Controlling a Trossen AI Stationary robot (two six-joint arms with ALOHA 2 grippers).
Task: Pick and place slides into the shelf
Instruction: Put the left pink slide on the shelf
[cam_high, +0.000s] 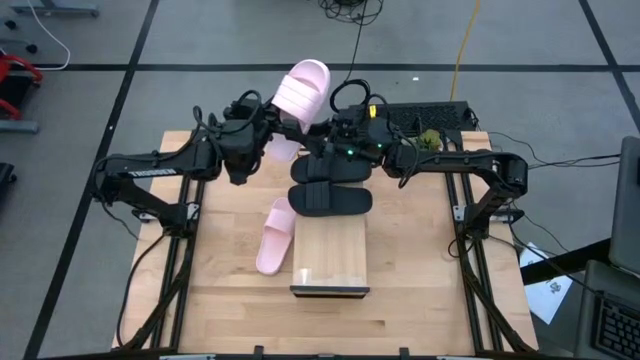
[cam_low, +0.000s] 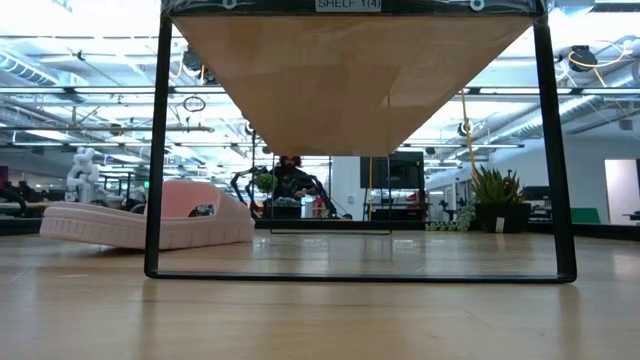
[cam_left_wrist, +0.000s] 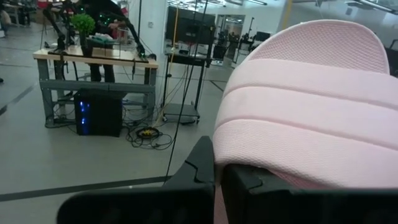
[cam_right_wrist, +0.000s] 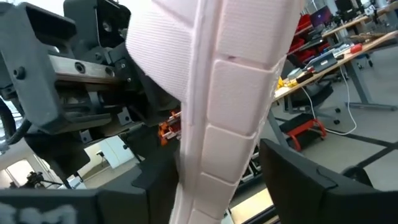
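High view is showing both arms meeting at the far side of the desk (cam_high: 220, 290). They are holding one pink slide (cam_high: 303, 92) up in the air between them. The left end effector (cam_high: 268, 118) is gripping this slide from the left. In the left wrist view its dark fingers (cam_left_wrist: 202, 163) are sitting tight against the ribbed pink strap (cam_left_wrist: 298, 118). The right end effector (cam_high: 335, 125) is coming in from the right. In the right wrist view its two fingers (cam_right_wrist: 292, 171) are standing on either side of the slide's pale sole (cam_right_wrist: 230, 112), but I cannot tell if they are squeezing it.

The other pink slide (cam_high: 274, 236) is lying on the desk, just beside the left edge of the shelf (cam_high: 330, 255). Two black slides (cam_high: 331, 185) are lying on the shelf top under the arms, one right behind the other, on its far part. The shelf top is holding just these two slides.
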